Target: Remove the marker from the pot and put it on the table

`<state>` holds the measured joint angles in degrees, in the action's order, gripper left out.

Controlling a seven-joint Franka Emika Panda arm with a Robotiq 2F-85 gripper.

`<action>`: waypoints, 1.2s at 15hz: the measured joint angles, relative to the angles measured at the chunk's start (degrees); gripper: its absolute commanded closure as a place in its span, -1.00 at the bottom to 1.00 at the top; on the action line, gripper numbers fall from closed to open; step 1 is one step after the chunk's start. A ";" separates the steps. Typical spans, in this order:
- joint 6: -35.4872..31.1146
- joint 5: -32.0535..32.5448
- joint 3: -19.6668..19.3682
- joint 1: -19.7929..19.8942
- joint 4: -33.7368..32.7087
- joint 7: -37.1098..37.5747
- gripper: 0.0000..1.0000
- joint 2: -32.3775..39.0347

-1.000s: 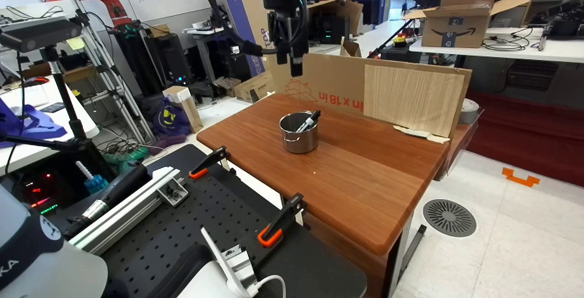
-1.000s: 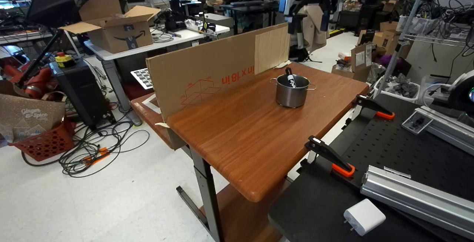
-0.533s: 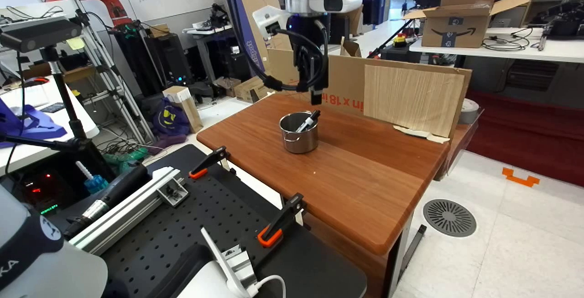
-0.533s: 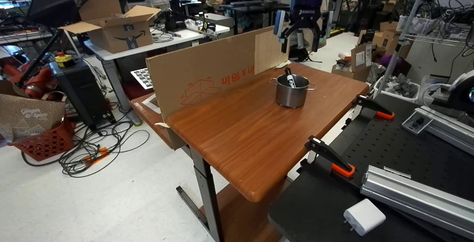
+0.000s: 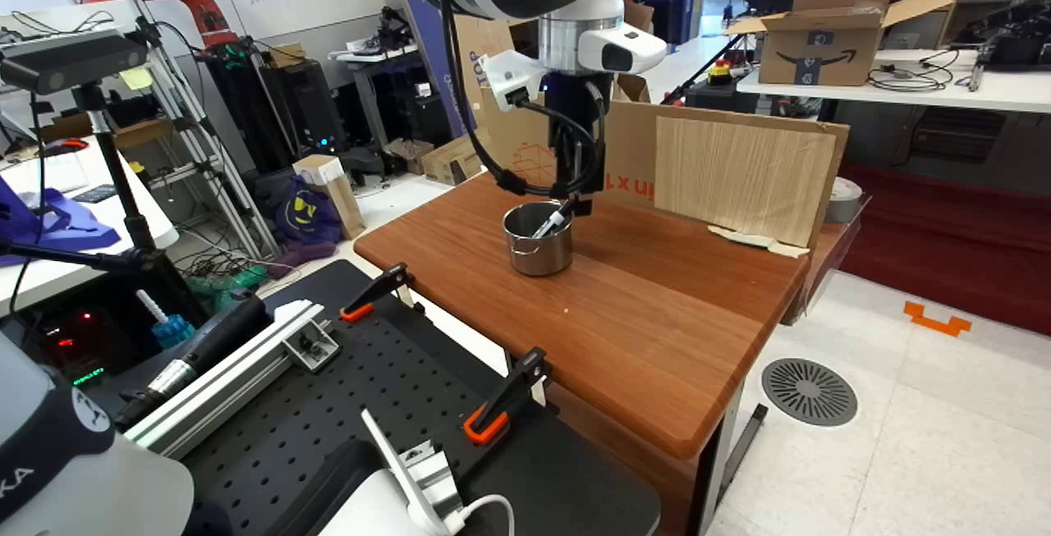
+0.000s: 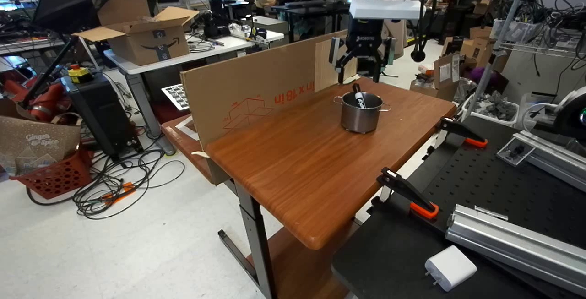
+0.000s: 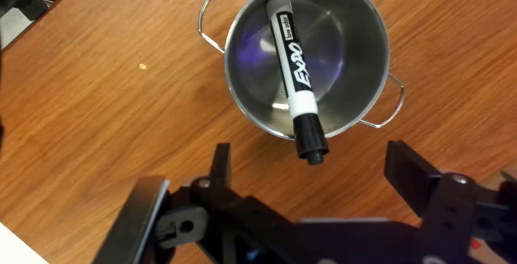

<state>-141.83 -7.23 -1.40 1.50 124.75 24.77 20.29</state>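
Note:
The silver pot (image 5: pixel 538 255) stands upright on the reddish-brown table (image 5: pixel 624 339); it shows also in an exterior view (image 6: pixel 359 119) and the wrist view (image 7: pixel 367 53). The marker (image 7: pixel 295 58) leans inside the pot, its grey end low inside and its black cap over the rim. It shows in both exterior views (image 5: pixel 548 224) (image 6: pixel 360 100). My gripper (image 6: pixel 359 79) is open and empty, pointing down just above and behind the pot's rim. In the wrist view my fingers (image 7: pixel 309 146) are wide apart, one on each side of the cap, not touching it.
A cardboard panel (image 6: pixel 261 84) stands upright along the table's far edge, behind the gripper. Clamps (image 5: pixel 521 384) hold the edge of the black perforated bench (image 5: pixel 345 413) by the table. The pot has two wire handles (image 7: pixel 398 106) sticking out.
My gripper has come down from high above, moving right in an exterior view, to near the pot's rim. It stays open. The pot and marker have not moved.

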 measured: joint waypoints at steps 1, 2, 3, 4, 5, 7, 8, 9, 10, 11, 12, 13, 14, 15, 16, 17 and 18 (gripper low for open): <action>0.00 0.00 0.00 -0.20 -0.45 0.17 -0.25 0.56; 0.00 0.00 0.00 -0.38 -0.83 0.38 -0.06 0.98; 0.00 0.00 0.00 -0.50 -1.13 0.54 0.08 1.27; 0.00 0.00 0.00 -0.57 -1.41 0.62 0.26 1.46; 0.01 0.00 0.00 -0.59 -1.61 0.67 0.39 1.56; 0.07 -0.01 0.00 -0.59 -1.98 0.71 0.69 1.70; 0.10 -0.01 0.00 -0.58 -2.13 0.72 0.83 1.80; 0.15 -0.03 0.00 -0.58 -2.23 0.72 0.97 1.87; 0.16 -0.06 0.00 -0.58 -2.29 0.72 0.99 1.91; 0.18 -0.14 0.00 -0.58 -2.36 0.74 0.92 1.93; 0.26 -0.25 0.00 -0.58 -2.47 0.75 0.91 1.94; 0.35 -0.57 0.00 -0.58 -2.67 0.75 0.91 1.94; 0.55 -1.06 0.00 -0.58 -2.94 0.75 0.91 1.93; 0.75 -1.50 0.00 -0.56 -3.23 0.75 0.91 1.92; 1.11 -2.03 0.00 -0.53 -3.58 0.75 0.91 1.88; 1.47 -2.60 0.00 -0.45 -3.89 0.75 0.91 1.65; 2.02 -3.37 -0.02 -0.36 -4.15 0.75 0.91 1.14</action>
<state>-139.81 -10.61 -1.42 1.15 120.60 25.51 21.42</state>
